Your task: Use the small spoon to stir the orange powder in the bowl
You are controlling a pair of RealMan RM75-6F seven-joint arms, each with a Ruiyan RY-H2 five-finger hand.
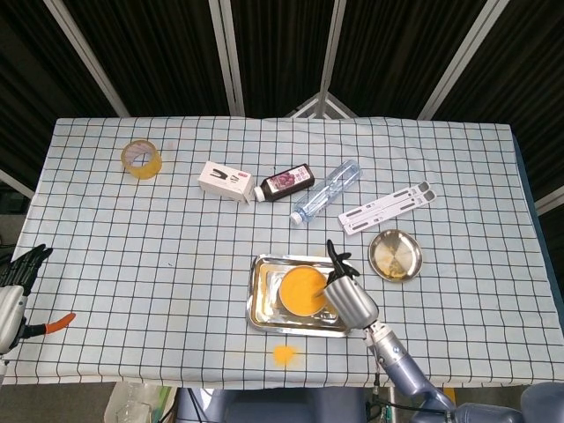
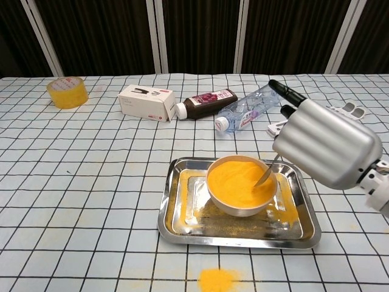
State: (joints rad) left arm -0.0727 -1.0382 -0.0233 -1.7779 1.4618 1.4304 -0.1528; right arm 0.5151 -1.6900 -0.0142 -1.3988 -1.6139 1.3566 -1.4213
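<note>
Slanting down-left into bowl (image 2: 241,188), spoon (image 2: 265,175).

My head view looks steeply down from high above, taking in the whole table (image 1: 106,229) from afar; my chest view sits low and near, looking down at a slant across it toward the dark back wall; both share the tray (image 1: 261,310) (image 2: 170,225), bowl (image 1: 301,289) (image 2: 238,207) and right hand (image 1: 351,301) (image 2: 328,149).

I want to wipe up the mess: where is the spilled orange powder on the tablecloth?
The spilled powder lies on the cloth at the table's near edge, just in front of the metal tray that holds the bowl.
</note>
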